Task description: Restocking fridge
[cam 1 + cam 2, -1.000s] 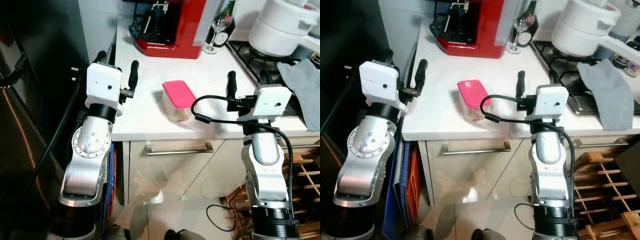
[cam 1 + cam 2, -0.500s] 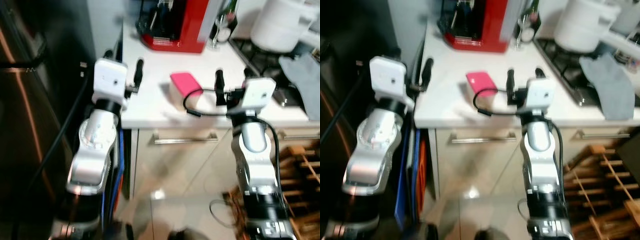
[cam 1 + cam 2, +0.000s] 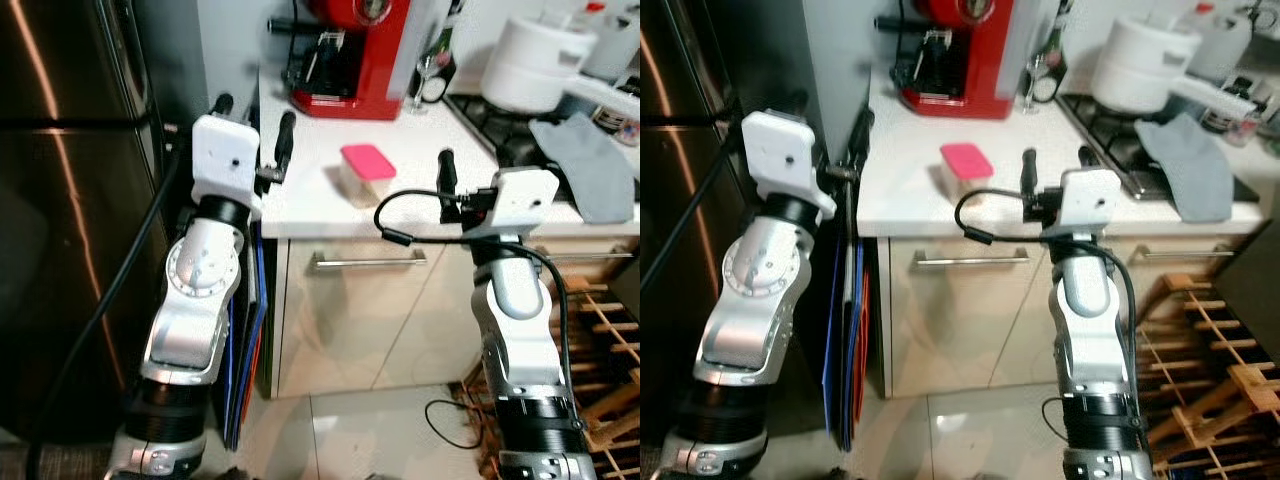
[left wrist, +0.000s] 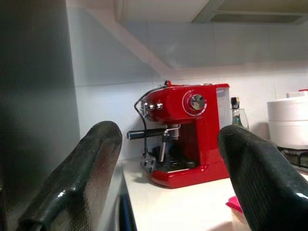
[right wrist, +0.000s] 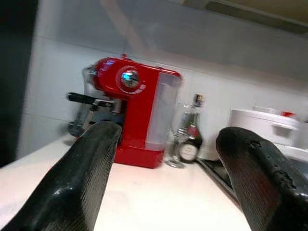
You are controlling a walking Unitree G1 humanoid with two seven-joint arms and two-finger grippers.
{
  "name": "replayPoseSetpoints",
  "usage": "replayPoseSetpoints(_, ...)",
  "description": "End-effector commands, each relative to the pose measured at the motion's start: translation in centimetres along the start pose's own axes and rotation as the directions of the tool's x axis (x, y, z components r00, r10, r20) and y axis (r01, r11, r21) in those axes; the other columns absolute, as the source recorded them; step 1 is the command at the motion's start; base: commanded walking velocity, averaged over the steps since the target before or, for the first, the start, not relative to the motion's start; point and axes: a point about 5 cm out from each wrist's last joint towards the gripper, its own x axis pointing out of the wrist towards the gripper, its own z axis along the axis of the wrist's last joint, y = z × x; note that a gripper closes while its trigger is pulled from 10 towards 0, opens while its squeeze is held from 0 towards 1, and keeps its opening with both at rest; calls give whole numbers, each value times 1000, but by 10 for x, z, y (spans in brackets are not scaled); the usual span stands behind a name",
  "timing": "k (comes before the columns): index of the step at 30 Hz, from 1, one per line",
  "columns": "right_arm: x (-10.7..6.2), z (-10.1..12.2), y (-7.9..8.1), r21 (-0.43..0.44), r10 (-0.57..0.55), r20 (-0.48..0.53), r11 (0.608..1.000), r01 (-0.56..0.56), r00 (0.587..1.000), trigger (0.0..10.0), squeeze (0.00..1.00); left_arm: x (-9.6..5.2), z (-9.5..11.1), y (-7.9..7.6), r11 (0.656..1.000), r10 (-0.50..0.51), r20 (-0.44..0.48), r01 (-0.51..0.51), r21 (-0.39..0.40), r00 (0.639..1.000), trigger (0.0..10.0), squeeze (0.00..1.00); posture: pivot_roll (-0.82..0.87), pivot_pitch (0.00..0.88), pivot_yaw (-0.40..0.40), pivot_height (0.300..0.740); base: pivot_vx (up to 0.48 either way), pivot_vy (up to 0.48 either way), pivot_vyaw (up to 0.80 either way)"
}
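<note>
- Bare white counter (image 3: 310, 185) lies open around the pink-lidded clear plastic box (image 3: 366, 171), with free room on both its sides.
- The glossy red espresso machine (image 3: 362, 55) blocks the back, a wine glass (image 3: 424, 75) just beside it.
- The grey folded cloth (image 3: 587, 165) and white lidded pot (image 3: 529, 72) crowd the hob side.
- The tall steel fridge (image 3: 70, 200) walls off the left edge.

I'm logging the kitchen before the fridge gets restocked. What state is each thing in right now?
Fridge: door shut.
Container: pink lid on, standing on the counter, untouched.
Drawer: shut.
Grey cloth: draped over the hob edge.
White pot: lidded, on the hob.
Left gripper: open, holding nothing.
Right gripper: open, holding nothing.
</note>
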Motion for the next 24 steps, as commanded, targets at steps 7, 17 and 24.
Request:
replayPoseSetpoints(7,5,6,-3,-5,7,30,1000,-7,1000,10000,0,2,-3,-6,1000,-12,-13,12,-28,1000,10000,0,29,0,-71,740,0,-480,0)
replayPoseSetpoints(17,5,2,3,6,35,15,999,-35,999,10000,0,15,-19,-4,1000,20,-105,-21,-6,994,10000,0,22,0,-64,740,26,-420,0)
replayPoseSetpoints(24,-8,-13,14,54,133,-65,990,-129,989,10000,0,13,-39,4,997,65,-185,-69,-15,981,10000,0,0,0,-62,740,0,0,0)
